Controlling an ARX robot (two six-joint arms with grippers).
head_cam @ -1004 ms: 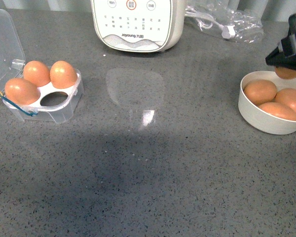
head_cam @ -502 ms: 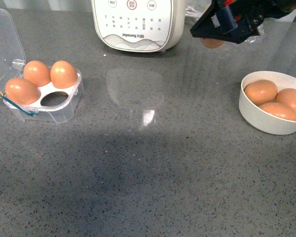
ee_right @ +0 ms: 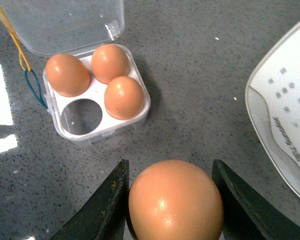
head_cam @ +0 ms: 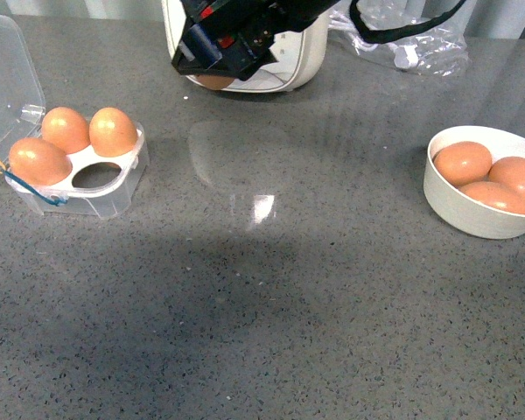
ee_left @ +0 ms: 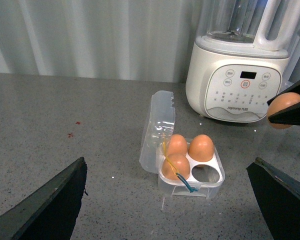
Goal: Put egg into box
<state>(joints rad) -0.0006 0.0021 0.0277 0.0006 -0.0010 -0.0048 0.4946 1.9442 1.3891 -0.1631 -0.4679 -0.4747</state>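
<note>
While the right claw (head_cam: 212,68) clamps the egg (head_cam: 214,82) above the counter (head_cam: 271,297) by the blender (head_cam: 297,57), the box (head_cam: 107,199) sits well apart across open counter, lid open, one cell free. The left claw (ee_left: 166,165) gapes wide.

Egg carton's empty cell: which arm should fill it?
Right. The right gripper grips an egg and its wrist view looks onto the empty cell of the egg carton. The left gripper is open, holding nothing.
</note>
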